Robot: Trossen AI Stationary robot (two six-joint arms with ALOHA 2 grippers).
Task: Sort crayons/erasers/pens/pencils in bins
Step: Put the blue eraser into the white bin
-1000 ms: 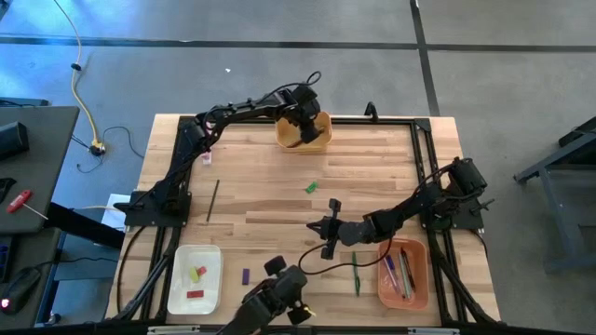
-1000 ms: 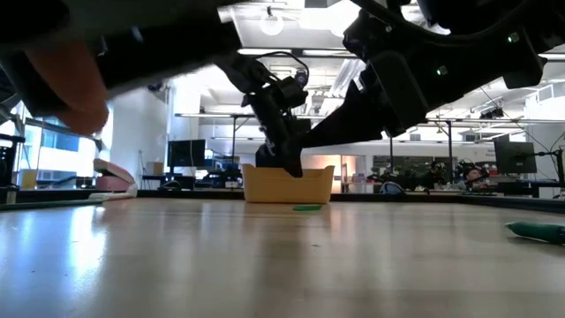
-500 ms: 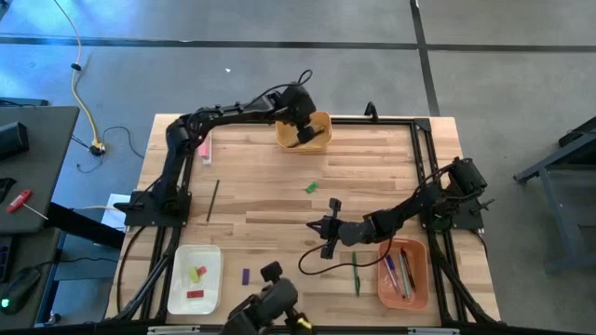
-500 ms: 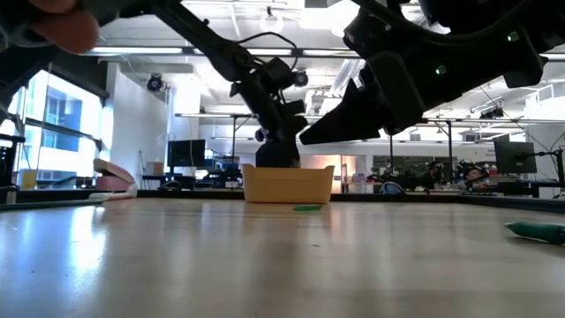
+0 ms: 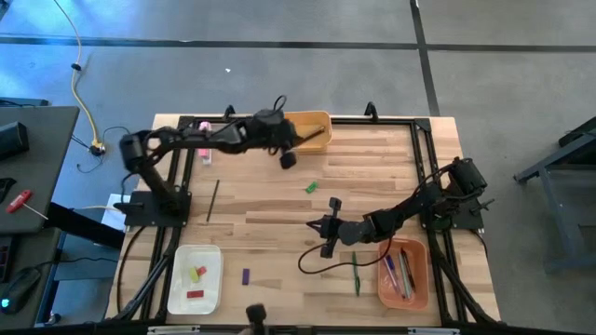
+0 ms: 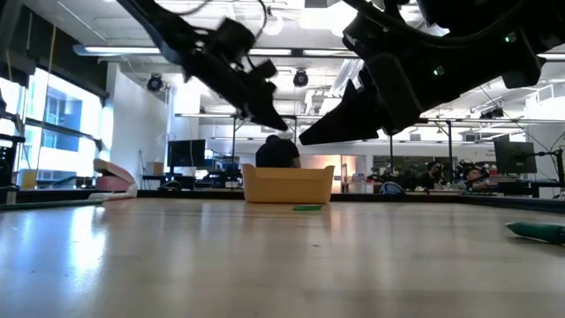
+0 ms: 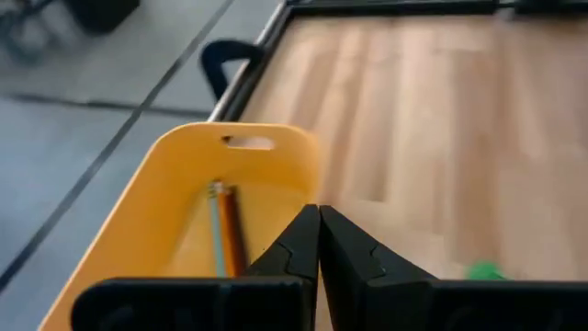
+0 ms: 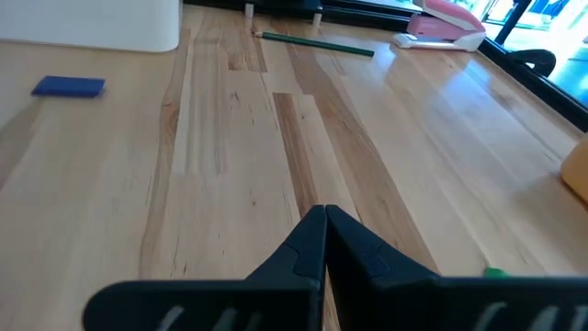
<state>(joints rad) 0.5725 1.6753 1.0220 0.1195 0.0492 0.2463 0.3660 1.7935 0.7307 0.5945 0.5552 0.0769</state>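
My left gripper (image 5: 290, 158) (image 7: 319, 211) is shut on nothing and hangs above the table beside the yellow-orange bin (image 5: 315, 123) (image 7: 175, 193), at its left near corner. Three pencils (image 7: 228, 232) lie in that bin. My right gripper (image 5: 314, 225) (image 8: 324, 211) waits mid-table, shut and empty. On the wood lie a green crayon (image 5: 311, 187), a purple crayon (image 5: 246, 275), a dark pencil (image 5: 213, 200) and a green pen (image 5: 355, 273). The white bin (image 5: 179, 279) holds crayons; the salmon bin (image 5: 421, 256) holds pens.
A pink bar (image 5: 203, 151) lies at the far left, partly under my left arm. A black frame (image 5: 424, 149) runs round the tabletop. The green crayon lies between the yellow-orange bin and the right gripper (image 6: 305, 141).
My left gripper has risen out of the yellow-orange bin and drawn back toward the table's left and near side, its arm folding back toward the left edge. The pencils stay in the bin.
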